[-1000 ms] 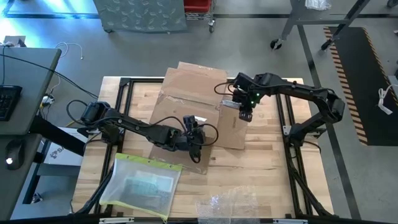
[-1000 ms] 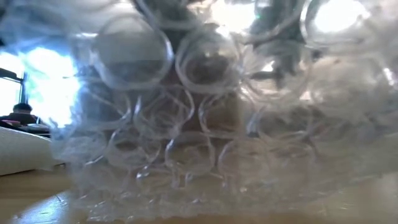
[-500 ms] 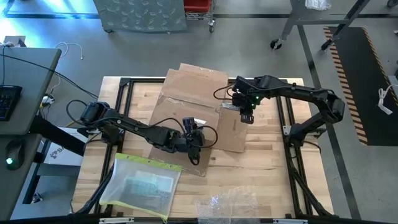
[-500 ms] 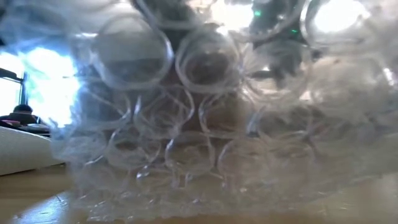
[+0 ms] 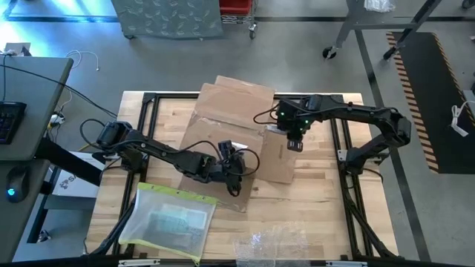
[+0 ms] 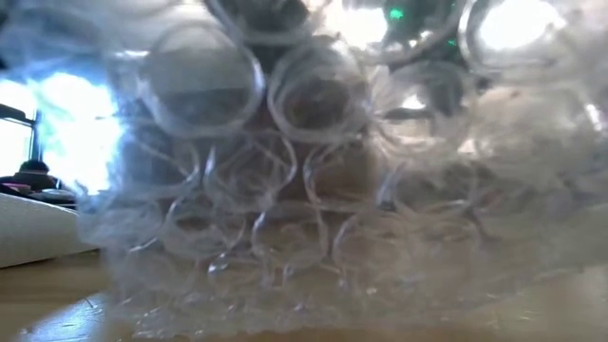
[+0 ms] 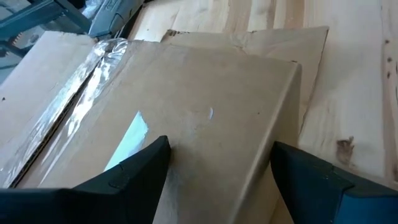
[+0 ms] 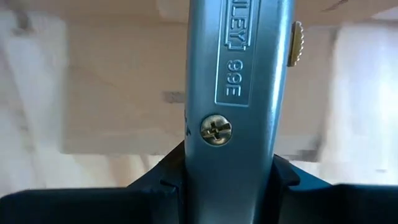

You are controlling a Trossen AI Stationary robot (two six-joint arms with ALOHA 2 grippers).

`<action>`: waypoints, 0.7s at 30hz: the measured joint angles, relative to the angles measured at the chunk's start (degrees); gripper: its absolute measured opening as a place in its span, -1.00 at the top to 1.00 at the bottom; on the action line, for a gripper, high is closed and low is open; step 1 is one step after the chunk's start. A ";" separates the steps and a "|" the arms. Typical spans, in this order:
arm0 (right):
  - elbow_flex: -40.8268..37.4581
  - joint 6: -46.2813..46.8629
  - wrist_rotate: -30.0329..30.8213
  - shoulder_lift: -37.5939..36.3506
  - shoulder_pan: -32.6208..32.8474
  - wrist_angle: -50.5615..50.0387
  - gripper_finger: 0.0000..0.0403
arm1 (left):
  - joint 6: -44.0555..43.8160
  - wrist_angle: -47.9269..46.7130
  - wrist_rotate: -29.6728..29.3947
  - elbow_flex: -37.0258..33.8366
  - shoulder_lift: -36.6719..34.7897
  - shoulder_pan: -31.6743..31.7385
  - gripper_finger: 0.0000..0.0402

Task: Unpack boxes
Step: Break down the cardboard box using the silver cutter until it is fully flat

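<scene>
1. Nearest the front of the table [image 5: 319, 185], ahead and to the left of my left claw, lies a flat clear sleeve [image 5: 169, 222] with a yellow edge; something pale shows inside it, though I cannot tell what.
2. My left claw [image 5: 236, 169] sits low over the near right part of the brown cardboard carton [image 5: 230, 130]. Its fingers [image 7: 134, 177] are spread wide, one on each side of a carton corner, and grip nothing.
3. The carton is the biggest thing on the table, lying under my two claws at mid-table. A strip of clear tape [image 7: 81, 81] runs along the seam of its closed top flaps, so I cannot see any contents.
4. Crinkly clear bubble film [image 5: 271, 243] lies at the front edge of the table, nearer than either claw; it fills the low view.
5. My right claw [image 5: 294, 138] hangs over the right side of the carton, pinching a silver utility knife [image 8: 239, 93] between its fingers.
</scene>
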 joint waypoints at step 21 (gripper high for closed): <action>0.07 -2.60 7.11 -0.57 2.12 1.38 0.54 | 1.23 -1.00 -3.99 0.11 1.40 -1.56 -0.28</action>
